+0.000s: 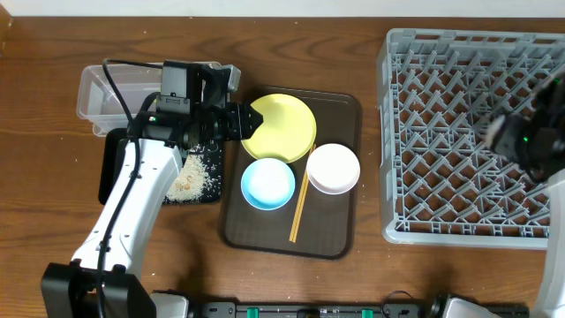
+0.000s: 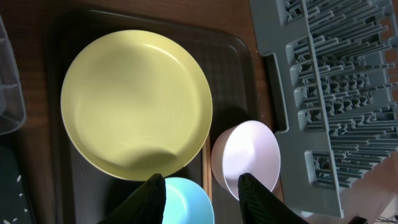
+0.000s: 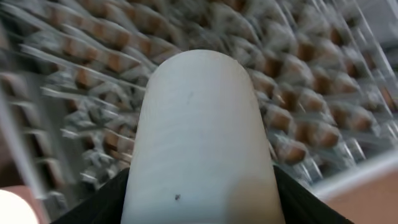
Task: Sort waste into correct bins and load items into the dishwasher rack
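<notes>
- A clear rectangular plastic tub [image 1: 97, 93] and a shallow black tray [image 1: 111, 168], strewn with whitish rice scraps [image 1: 196, 177], lie behind the left claw as bins within its reach.
- The left claw [image 2: 202, 185] hangs released and empty over the near rim of the round yellow plate [image 2: 137, 106], probably lining up a pick.
- The right claw [image 1: 508, 132] is clenched around a small pale cup [image 3: 199, 137], with the grey lattice dishwasher rack [image 1: 386, 159] beneath, apparently for loading.

Soft, even light overhead; right wrist view motion-blurred, dishwasher rack [image 3: 323, 87] smeared
</notes>
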Motion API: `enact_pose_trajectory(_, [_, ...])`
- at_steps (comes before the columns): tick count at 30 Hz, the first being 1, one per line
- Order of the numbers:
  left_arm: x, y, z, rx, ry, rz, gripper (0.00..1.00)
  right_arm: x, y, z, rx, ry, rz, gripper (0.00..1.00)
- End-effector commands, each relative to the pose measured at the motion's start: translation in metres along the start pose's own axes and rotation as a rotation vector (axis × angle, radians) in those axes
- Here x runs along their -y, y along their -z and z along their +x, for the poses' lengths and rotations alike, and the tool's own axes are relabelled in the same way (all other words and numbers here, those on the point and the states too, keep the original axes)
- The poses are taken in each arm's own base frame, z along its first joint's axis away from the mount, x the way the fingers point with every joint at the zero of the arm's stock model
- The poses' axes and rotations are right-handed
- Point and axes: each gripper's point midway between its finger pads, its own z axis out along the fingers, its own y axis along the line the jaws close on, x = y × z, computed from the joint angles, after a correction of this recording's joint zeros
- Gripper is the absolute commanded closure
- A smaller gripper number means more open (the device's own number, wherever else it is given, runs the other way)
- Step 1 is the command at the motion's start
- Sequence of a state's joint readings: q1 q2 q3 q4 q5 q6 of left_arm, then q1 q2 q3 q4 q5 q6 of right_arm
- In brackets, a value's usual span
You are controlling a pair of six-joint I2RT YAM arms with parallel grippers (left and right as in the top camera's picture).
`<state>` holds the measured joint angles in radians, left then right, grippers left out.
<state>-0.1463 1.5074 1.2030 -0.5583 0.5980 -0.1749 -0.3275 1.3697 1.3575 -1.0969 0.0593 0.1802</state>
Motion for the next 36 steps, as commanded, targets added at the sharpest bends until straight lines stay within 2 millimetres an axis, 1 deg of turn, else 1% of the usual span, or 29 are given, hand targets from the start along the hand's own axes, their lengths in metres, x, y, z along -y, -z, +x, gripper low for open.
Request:
enact_pose_trajectory(1, [0.001, 0.002, -0.003, 0.009, -0.026, -0.007, 0.59, 0.025, -0.006, 0.003, -0.047, -0.080, 0.078, 0.99])
enact_pose_trajectory(5, [0.001, 0.002, -0.003, 0.009, -0.026, -0.007, 0.59, 0.037, -0.015, 0.018, -0.135, -0.130, 0.109, 0.99])
enact_pose_trajectory(10, [0.001, 0.002, -0.003, 0.009, -0.026, -0.007, 0.59, 0.038, -0.030, 0.033, -0.237, -0.116, 0.117, 0.99])
enact_pose_trajectory(15, [0.001, 0.002, -0.003, 0.009, -0.026, -0.007, 0.59, 0.038, -0.049, 0.046, -0.340, -0.088, 0.123, 0.94])
enact_pose_trajectory(17, [0.001, 0.002, -0.003, 0.009, -0.026, -0.007, 0.59, 0.038, -0.056, 0.048, -0.366, -0.087, 0.126, 0.89])
enact_pose_trajectory(18, [0.001, 0.002, -0.003, 0.009, -0.026, -0.007, 0.59, 0.038, -0.059, 0.049, -0.377, -0.086, 0.128, 0.85])
enact_pose_trajectory(19, [0.001, 0.002, -0.003, 0.009, -0.026, -0.007, 0.59, 0.038, -0.062, 0.051, -0.388, -0.086, 0.128, 0.72])
enact_pose_trajectory(20, [0.000, 0.002, -0.002, 0.008, -0.025, -0.007, 0.59, 0.037, -0.064, 0.052, -0.396, -0.087, 0.123, 0.55])
enact_pose_trajectory(21, [0.000, 0.002, -0.002, 0.006, -0.024, -0.008, 0.55, 0.035, -0.066, 0.052, -0.401, -0.089, 0.113, 0.34])
enact_pose_trajectory(22, [0.000, 0.002, -0.002, 0.006, -0.024, -0.008, 0.54, 0.032, -0.068, 0.052, -0.405, -0.092, 0.099, 0.19])
enact_pose_trajectory(23, [0.000, 0.002, -0.002, 0.005, -0.023, -0.008, 0.52, 0.030, -0.069, 0.052, -0.407, -0.095, 0.086, 0.02])
enact_pose_trajectory(24, [0.000, 0.002, -0.001, 0.004, -0.022, -0.009, 0.51, 0.028, -0.070, 0.051, -0.406, -0.098, 0.072, 0.01])
enact_pose_trajectory(28, [-0.002, 0.002, 0.000, -0.002, -0.018, -0.018, 0.48, 0.024, -0.071, 0.048, -0.394, -0.103, 0.050, 0.01])
enact_pose_trajectory(31, [-0.012, 0.003, 0.005, -0.017, -0.002, -0.078, 0.47, 0.014, -0.072, 0.044, -0.381, -0.107, -0.005, 0.01])
enact_pose_trajectory(34, [-0.030, 0.005, 0.014, -0.042, 0.021, -0.179, 0.46, -0.006, -0.069, 0.032, -0.332, -0.072, -0.132, 0.04])
enact_pose_trajectory(36, [-0.043, 0.009, 0.021, -0.065, 0.035, -0.254, 0.46, -0.026, -0.062, 0.017, -0.267, -0.034, -0.238, 0.08])
